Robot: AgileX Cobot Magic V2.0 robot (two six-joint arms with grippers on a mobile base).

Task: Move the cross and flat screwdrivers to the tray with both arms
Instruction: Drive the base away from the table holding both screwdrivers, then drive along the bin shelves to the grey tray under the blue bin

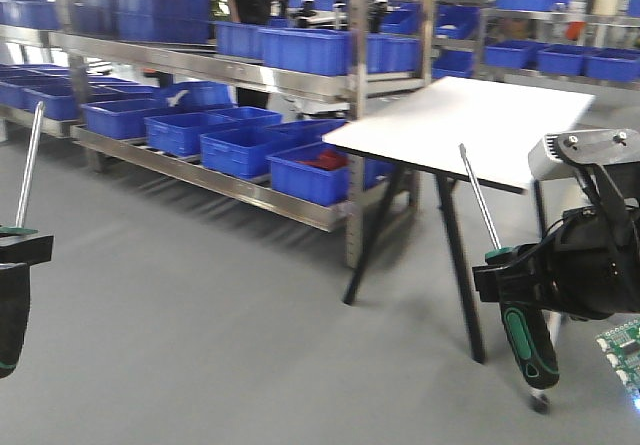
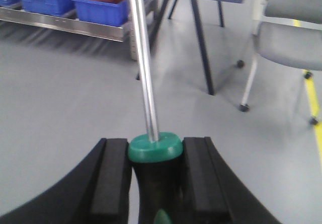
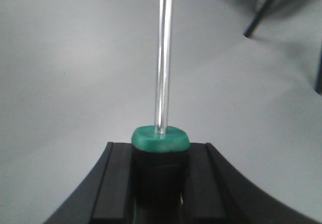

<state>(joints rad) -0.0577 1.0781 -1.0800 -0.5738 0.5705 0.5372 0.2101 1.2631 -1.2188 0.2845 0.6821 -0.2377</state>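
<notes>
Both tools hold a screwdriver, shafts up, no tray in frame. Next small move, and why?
Probably hold both grips and turn toward the tray before lowering. The left tool is shut on the left screwdriver's handle, the right tool on the right screwdriver, both above bare floor; no view shows a tray, so releasing here would likely drop them.

A grey floor (image 1: 200,315) runs under steel shelving (image 1: 150,57) stacked with blue bins (image 1: 230,150). Beside it stands a white table (image 1: 480,115) on black legs. A grey wheeled chair (image 2: 292,38) stands near a yellow floor line (image 2: 313,90).
</notes>
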